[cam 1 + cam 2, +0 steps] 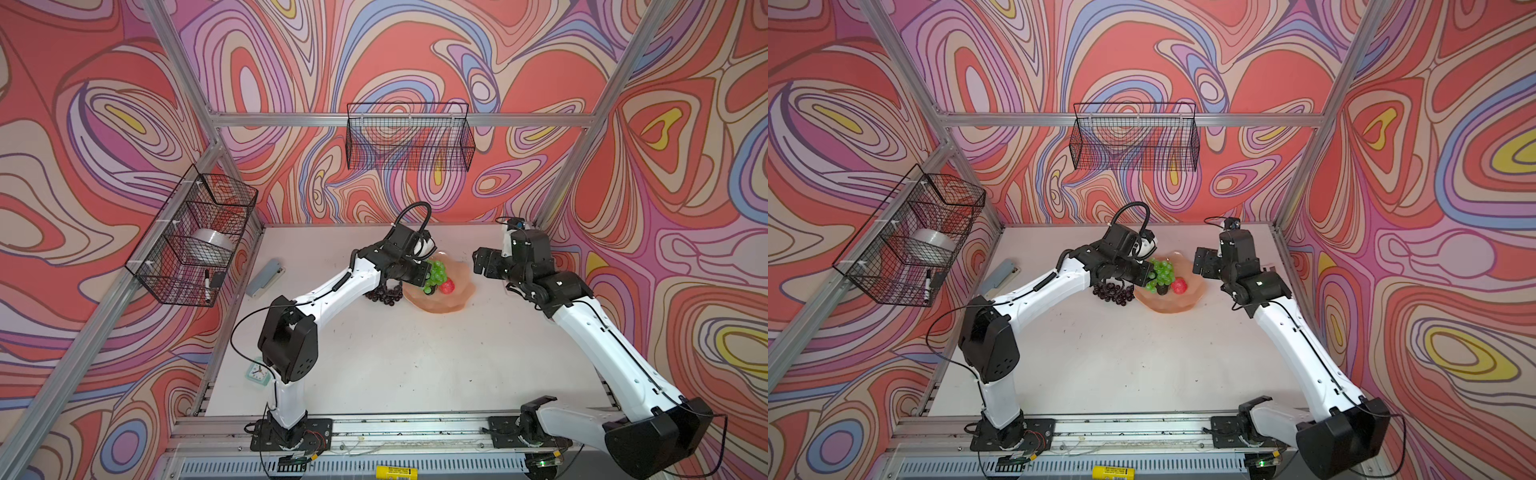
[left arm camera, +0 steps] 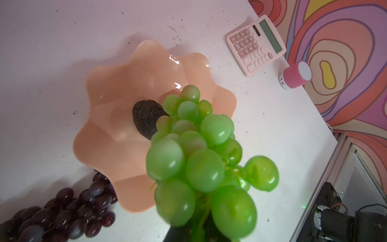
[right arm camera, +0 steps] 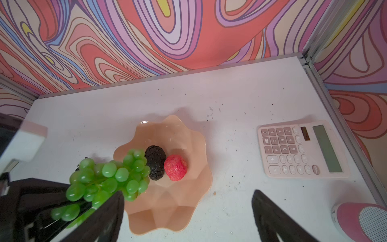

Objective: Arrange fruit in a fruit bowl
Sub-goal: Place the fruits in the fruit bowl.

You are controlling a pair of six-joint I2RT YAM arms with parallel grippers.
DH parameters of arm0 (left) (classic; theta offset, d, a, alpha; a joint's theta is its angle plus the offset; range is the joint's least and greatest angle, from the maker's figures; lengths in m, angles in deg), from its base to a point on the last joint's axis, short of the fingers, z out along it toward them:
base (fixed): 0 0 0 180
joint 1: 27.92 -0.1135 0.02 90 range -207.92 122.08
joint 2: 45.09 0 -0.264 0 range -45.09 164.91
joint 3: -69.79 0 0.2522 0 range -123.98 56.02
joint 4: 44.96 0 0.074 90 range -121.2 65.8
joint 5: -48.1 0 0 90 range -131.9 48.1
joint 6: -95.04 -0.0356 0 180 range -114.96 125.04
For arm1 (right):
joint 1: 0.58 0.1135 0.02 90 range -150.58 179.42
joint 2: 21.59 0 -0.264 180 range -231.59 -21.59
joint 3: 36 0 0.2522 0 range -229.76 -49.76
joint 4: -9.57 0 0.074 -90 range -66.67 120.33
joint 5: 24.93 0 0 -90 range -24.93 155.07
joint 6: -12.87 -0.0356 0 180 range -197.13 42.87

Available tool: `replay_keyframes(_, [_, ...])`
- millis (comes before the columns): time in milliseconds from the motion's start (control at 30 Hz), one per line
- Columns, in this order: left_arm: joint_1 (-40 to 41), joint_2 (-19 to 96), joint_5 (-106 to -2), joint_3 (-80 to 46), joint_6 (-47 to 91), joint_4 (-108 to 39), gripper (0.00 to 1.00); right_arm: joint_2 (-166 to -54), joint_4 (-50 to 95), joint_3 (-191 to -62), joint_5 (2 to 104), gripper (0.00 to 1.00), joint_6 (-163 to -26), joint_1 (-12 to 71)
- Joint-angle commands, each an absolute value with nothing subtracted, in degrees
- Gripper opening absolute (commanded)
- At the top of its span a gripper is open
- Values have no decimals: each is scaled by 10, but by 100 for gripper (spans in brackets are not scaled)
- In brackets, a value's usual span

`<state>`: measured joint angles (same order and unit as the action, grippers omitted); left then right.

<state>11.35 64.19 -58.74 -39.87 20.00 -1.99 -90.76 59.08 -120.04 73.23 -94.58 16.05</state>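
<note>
The peach-pink fruit bowl (image 1: 440, 306) (image 1: 1168, 306) (image 2: 117, 146) (image 3: 167, 213) sits at the back middle of the table. In it lie a dark bumpy oval (image 2: 145, 117) (image 3: 156, 162) and a small red fruit (image 1: 447, 286) (image 1: 1179, 285) (image 3: 175, 167). My left gripper (image 1: 426, 274) (image 1: 1148, 274) (image 2: 199, 234) is shut on the green grape bunch (image 1: 436, 272) (image 1: 1162, 272) (image 2: 199, 159) (image 3: 109, 178), holding it above the bowl's left part. The dark purple grape bunch (image 1: 382, 296) (image 1: 1113, 293) (image 2: 62, 215) lies on the table against the bowl's left side. My right gripper (image 1: 478, 259) (image 1: 1200, 259) (image 3: 188, 192) stands open and empty, just right of the bowl.
A pink calculator (image 2: 255, 45) (image 3: 301, 148) and a pink speaker (image 2: 296, 75) (image 3: 364, 222) lie right of the bowl near the wall. Black wire baskets hang on the back wall (image 1: 409, 137) and left wall (image 1: 195, 237). A grey stapler (image 1: 266, 277) and a small clock (image 1: 257, 372) lie at the left.
</note>
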Motion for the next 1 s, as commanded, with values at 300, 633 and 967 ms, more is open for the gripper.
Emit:
replay_keyframes(300, [112,709,-562,-359,203,-104,18,-908,592,-1198,732,98,-946,155])
replay_keyframes(633, [112,722,-531,-349,212,-81,77,-912,590,-1202,727,98,-946,154])
replay_keyframes(967, [97,667,-541,-351,230,-71,92,-913,589,-1204,725,98,-945,154])
